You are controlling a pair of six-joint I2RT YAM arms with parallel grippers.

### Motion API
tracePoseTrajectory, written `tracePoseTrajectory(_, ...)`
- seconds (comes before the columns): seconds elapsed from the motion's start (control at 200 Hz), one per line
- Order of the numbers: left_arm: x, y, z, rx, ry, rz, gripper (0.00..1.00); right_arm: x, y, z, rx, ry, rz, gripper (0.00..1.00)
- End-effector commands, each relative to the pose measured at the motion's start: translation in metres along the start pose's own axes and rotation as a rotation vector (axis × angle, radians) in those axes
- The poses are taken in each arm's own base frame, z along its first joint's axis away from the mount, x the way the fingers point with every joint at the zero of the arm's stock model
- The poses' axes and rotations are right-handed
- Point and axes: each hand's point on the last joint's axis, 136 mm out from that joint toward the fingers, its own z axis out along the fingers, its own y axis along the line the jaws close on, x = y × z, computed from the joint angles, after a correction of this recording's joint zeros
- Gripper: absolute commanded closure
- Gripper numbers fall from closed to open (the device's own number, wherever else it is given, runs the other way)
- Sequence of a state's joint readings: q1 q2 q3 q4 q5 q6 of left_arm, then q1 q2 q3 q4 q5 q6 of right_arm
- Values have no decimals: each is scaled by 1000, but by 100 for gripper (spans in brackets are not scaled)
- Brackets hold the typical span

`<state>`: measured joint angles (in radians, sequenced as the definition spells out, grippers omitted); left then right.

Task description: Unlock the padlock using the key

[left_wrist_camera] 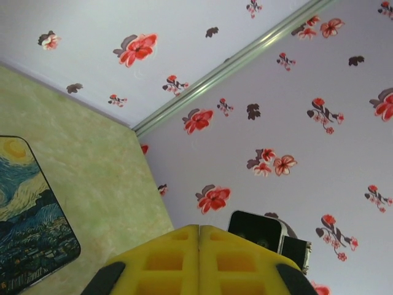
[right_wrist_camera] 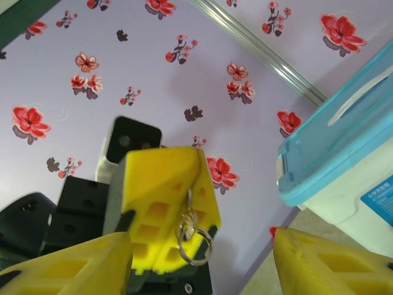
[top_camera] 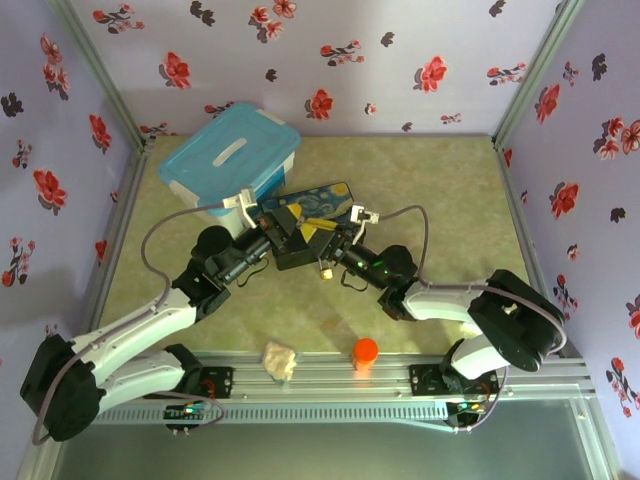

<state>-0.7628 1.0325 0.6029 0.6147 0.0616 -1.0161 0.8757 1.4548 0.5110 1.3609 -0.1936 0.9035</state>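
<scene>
The left gripper (left_wrist_camera: 198,239) has its yellow jaws pressed flat together. They pinch the key (right_wrist_camera: 189,209), which hangs out of their seam with a small ring (right_wrist_camera: 196,249) on its lower end. The right gripper (right_wrist_camera: 199,264) has jaws spread wide, one at each side of the key and apart from it. The painted box (left_wrist_camera: 31,215) lies on the bench (left_wrist_camera: 92,153), off to one side of the left jaws.

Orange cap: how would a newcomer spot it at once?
Find the metal rail at the near edge of the table. Two things sit there: a pale crumpled lump and, to its right, the orange cap. Only the cap is bright orange.
</scene>
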Motion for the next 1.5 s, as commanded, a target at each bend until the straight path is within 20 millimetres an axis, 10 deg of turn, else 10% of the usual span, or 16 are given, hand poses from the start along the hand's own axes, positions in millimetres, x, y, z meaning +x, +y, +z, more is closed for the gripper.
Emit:
tracePoseTrajectory(0.0, -21, -15, -5, 57, -103, -39, 100, -19, 26, 7, -66, -63, 7, 42)
tracePoseTrajectory(0.715, -31, -21, -15, 106, -168, -100, 100, -10, 28, 40, -108, -22, 25, 70)
tracePoseTrajectory(1.435, -26, -13, -18, 85, -157, -86, 100, -9, 31, 28, -97, -29, -2, 100)
tracePoseTrajectory(1.495, -29, -12, -21, 72, -170, -64, 75, -9, 24, 22, -76, -33, 8, 100)
